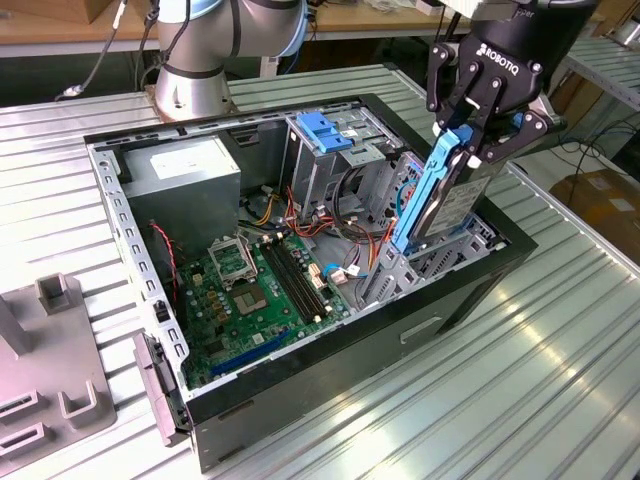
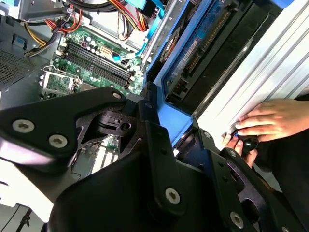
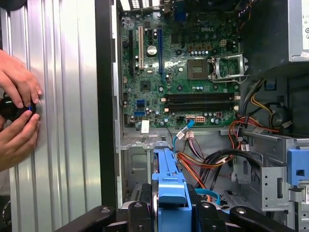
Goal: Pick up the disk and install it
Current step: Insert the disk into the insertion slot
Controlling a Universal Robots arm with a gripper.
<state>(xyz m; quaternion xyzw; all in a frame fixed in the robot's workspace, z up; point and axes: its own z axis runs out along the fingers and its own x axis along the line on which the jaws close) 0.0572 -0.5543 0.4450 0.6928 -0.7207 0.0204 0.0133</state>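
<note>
The disk (image 1: 437, 205), a grey drive in a blue plastic frame, stands steeply on end over the near right corner of the open computer case (image 1: 330, 345). My gripper (image 1: 480, 140) is shut on its upper end. Its lower end reaches down to the grey metal bay (image 1: 385, 275) beside the motherboard (image 1: 260, 290). In the first wrist view the disk's blue frame (image 3: 170, 183) runs out from between my black fingers (image 3: 137, 212) toward the case's cables. The second wrist view shows the disk (image 2: 190, 53) edge-on beyond the black gripper body (image 2: 120, 145).
A tall metal cage with a blue top (image 1: 325, 140) and a grey power-supply box (image 1: 185, 180) stand inside the case. A person's hands (image 3: 17, 111) hold a small dark object on the ribbed metal table (image 1: 560, 330) beside the case. A grey fixture (image 1: 50, 360) lies at the exterior view's left.
</note>
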